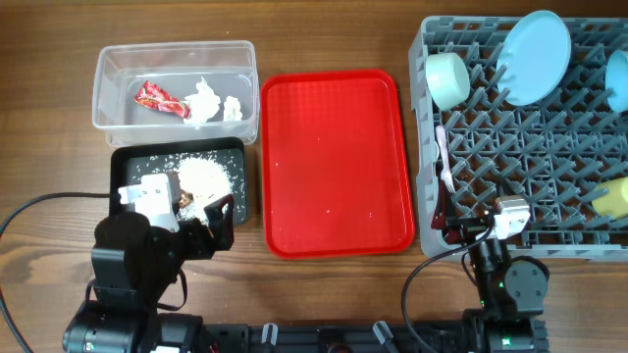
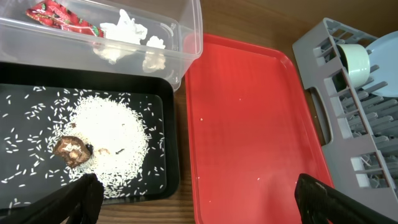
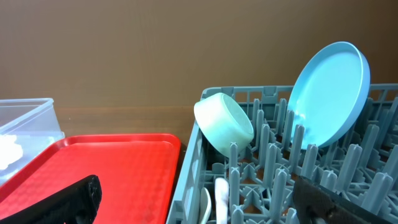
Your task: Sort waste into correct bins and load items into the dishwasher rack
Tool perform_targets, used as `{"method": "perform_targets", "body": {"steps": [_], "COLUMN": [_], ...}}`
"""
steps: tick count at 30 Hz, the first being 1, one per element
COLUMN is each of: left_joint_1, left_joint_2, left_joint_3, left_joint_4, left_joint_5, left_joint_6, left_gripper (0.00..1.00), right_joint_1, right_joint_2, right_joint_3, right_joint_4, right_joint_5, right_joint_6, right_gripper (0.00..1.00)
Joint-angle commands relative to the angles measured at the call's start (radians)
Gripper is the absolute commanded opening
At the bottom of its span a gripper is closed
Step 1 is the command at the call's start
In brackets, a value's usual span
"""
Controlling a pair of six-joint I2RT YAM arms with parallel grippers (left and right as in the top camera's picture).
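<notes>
No text or number can be read; print on the wrapper (image 2: pixel 62 20) is too small.

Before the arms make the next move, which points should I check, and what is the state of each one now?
1. The left gripper is open and empty: ok.
2. The right gripper is open and empty: ok.
3. The red-and-white crinkled wrapper and white tissue scraps are inside the clear plastic tub: ok.
4. The white rice crumbs and brown lump are inside the shallow black tray: ok.
5. The flat red serving tray is free of crumbs: not ok, a few white specks lie on it.
6. The pale blue round plate, pale green bowl and yellow cup are in the grey grid rack: ok.
7. The white plastic cutlery at the rack's left edge includes both spoon and fork: cannot tell.
</notes>
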Motion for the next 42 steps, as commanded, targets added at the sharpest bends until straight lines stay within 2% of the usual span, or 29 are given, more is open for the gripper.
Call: {"method": "perform_targets", "body": {"steps": [1,4,8,17,25,30,42], "left_joint_1": [0.003,0.029,0.070,0.085,0.085,0.084,0.084], "left_joint_2": [-0.015,-0.058,-0.160,-0.434,-0.526,-0.526,-0.526], "left_joint_3": [-0.004,-0.039,-0.175,-0.559,-0.716,-0.744,-0.744], "left_joint_4": [-0.008,-0.006,0.098,0.524,0.780,0.769,0.771], "left_joint_5": [-0.013,-0.028,-0.023,-0.026,-0.105,-0.116,-0.115], "left_joint_6": [0.025,0.023,0.023,0.020,0.021,0.055,0.050], "left_gripper": [1.00,1.00,1.00,1.00,1.00,1.00,1.00], "right_joint_1": [0.004,0.004,0.004,0.004,0.004,0.004,0.004], "right_joint_2": [-0.012,-0.012,-0.012,-0.012,-0.012,-0.012,-0.012], "right_joint_3": [-0.001,-0.001,-0.001,-0.001,-0.001,-0.001,-0.001], "right_joint_4": [0.004,0.004,0.004,0.004,0.004,0.004,0.004], "right_joint_5": [0.009,0.010,0.010,0.010,0.010,0.010,0.009], "right_joint_6": [-0.010,-0.010,-0.010,-0.010,-0.010,-0.010,-0.010], "right_gripper": [1.00,1.00,1.00,1.00,1.00,1.00,1.00]}}
